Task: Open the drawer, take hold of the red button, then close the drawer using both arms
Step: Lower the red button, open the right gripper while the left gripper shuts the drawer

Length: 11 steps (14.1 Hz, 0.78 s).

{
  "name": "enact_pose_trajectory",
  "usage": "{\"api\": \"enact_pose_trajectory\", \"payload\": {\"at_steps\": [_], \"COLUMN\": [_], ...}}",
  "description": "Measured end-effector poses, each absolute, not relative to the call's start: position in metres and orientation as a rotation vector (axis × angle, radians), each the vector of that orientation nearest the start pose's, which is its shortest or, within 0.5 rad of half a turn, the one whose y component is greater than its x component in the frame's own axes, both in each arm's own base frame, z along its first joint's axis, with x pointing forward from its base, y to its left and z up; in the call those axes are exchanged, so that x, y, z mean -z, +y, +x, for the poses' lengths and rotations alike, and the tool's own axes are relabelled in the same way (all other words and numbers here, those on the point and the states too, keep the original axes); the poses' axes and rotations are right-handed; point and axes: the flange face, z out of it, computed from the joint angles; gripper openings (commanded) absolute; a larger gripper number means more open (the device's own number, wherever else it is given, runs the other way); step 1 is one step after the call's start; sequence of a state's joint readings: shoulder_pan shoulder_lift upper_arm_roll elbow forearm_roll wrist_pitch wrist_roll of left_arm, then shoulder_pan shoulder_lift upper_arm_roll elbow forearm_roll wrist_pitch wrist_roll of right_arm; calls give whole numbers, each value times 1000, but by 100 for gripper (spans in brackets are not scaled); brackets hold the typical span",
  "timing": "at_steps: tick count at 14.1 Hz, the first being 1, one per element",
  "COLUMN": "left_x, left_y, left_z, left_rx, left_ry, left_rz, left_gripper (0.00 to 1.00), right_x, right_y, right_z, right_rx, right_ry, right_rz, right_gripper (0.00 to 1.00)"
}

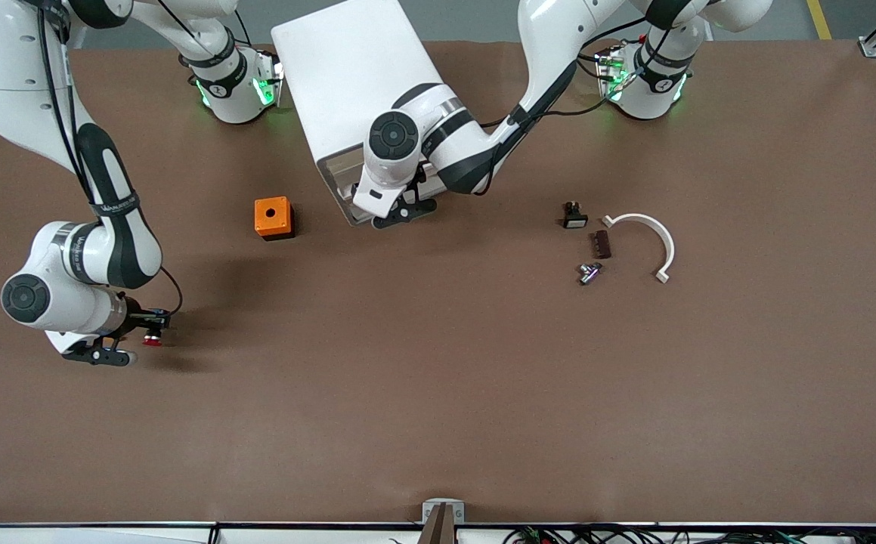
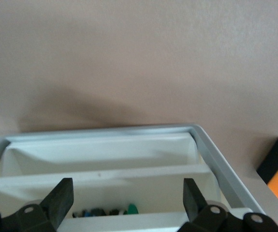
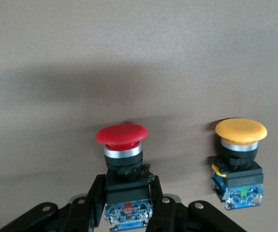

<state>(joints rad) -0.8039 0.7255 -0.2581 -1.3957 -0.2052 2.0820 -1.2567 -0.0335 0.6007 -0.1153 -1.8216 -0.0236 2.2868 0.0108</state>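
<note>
Two arms, split roles; right gripper (image 3: 127,205) is clamped on the black body of the red-capped button (image 3: 122,145) low over the table's right-arm end; left gripper (image 2: 128,198), fingers apart and empty, hovers over the open drawer (image 2: 129,133), nearer arm to push its front shut.

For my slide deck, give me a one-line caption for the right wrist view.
Right end effector shut on the red-capped button, beside a yellow-capped button lying on the brown table.
</note>
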Motion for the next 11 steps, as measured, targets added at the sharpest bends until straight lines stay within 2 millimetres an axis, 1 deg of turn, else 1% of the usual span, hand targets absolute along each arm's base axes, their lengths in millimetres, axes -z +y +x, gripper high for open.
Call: {"api": "enact_pose_trajectory", "payload": {"at_steps": [3, 5, 6, 8, 9, 11], "left_x": [-289, -288, -288, -288, -288, -290], "left_y": [-622, -622, -622, -617, -610, -583], "left_z": [376, 375, 375, 384, 395, 434], "left_rx": [-586, -600, -600, -593, -587, -570], "left_ry": [-604, -612, -613, -603, -579, -562], "left_rz": [-3162, -3160, -3160, -3169, -3184, -3212], "left_gripper": [100, 100, 100, 100, 100, 100], "right_x": [-192, -192, -192, -192, -192, -192], "right_y": [-94, -94, -93, -93, -92, -92], "right_z": [628, 628, 628, 628, 628, 629], "right_rx": [-229, -229, -229, -229, -230, -229], "right_ry": [205, 203, 202, 201, 200, 199], "right_rz": [-3200, -3200, -3200, -3199, -3199, -3199], "right_gripper": [19, 29, 49, 98, 100, 100]}}
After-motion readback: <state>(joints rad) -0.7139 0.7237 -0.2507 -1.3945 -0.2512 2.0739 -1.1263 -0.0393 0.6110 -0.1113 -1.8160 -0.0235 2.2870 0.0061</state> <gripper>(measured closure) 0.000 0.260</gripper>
